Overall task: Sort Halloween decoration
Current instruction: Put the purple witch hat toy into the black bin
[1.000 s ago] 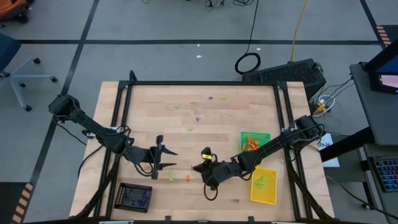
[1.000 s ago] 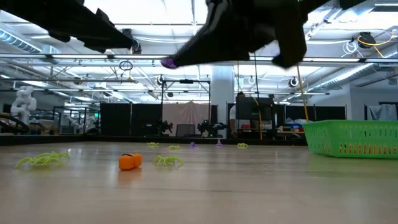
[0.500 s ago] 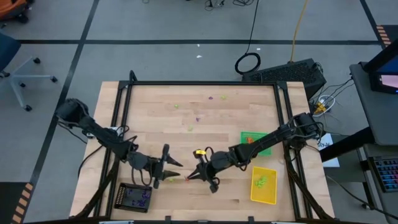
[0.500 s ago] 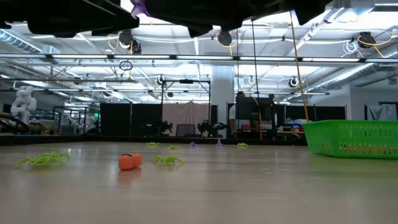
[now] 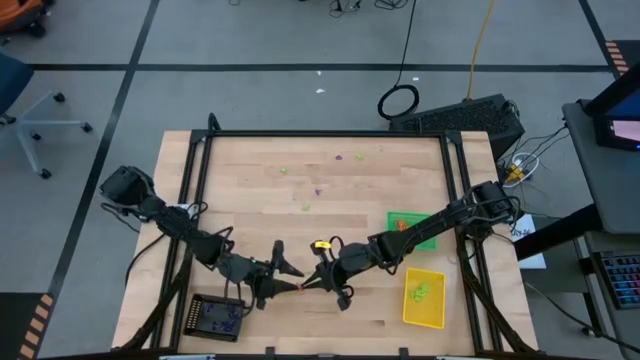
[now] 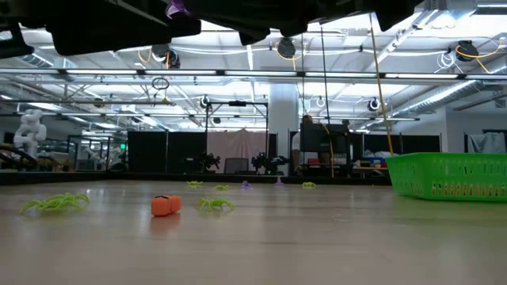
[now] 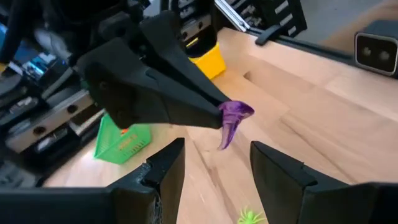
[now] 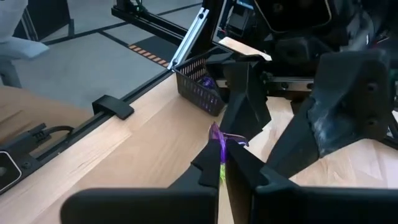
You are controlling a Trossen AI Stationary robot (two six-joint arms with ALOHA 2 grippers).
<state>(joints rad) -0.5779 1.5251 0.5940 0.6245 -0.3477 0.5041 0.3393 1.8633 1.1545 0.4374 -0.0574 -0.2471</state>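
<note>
Purple plastic is pinched at the tips of my right gripper [image 7: 217, 115]: a small purple trinket [image 7: 233, 118] held in mid-air, low centre of the high view. I judge this a handover. My left gripper [image 7: 214, 165] faces it with fingers part open, the trinket hanging just beyond and between them, not yet touched. Next I should ease the left forward and close on it before the right lets go. The black tray [image 5: 217, 318], lower left, looks like its destination.
</note>
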